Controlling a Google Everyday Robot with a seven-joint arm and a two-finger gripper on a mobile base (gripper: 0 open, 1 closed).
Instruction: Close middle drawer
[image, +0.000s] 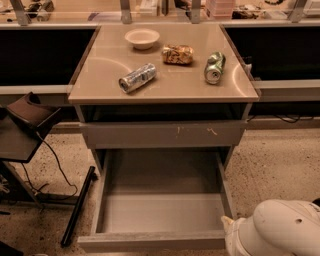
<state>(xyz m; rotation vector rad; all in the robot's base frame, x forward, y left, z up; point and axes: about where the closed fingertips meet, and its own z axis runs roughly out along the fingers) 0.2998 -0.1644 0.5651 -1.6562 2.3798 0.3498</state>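
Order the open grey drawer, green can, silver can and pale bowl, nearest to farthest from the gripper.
The gripper sits bottom right.
1. Open grey middle drawer, right beside it.
2. Green can, tabletop right.
3. Silver can, tabletop front left.
4. Pale round bowl, tabletop back.

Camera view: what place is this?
Likely an office break area or lab: beige-topped cabinet, wide grey middle drawer open, dented silver can, green can and pale round bowl on top. The robot's gripper is low right, by the drawer's front corner.
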